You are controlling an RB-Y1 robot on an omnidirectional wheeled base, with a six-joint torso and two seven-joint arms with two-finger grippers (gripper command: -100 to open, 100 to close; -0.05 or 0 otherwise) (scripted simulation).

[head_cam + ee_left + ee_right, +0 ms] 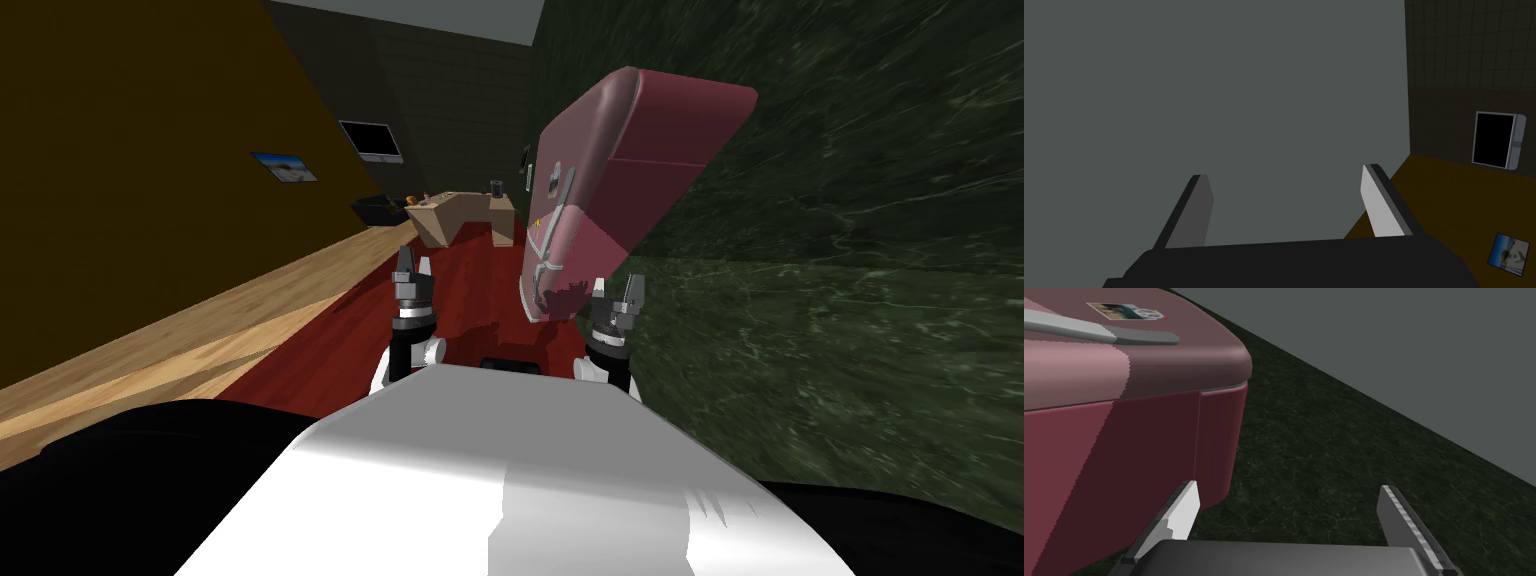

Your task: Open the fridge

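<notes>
Right now the maroon fridge (600, 180) stands on the red floor (460, 290) against the dark green marbled wall (850, 300), its doors flush with the body. The right end effector (619, 287) hangs close beside the fridge's front corner on the wall side. Its fingers are spread wide and hold nothing, and the grey handle (1099, 330) is farther along the door. The left end effector (414, 262), left of the fridge, is likewise spread and empty.
</notes>
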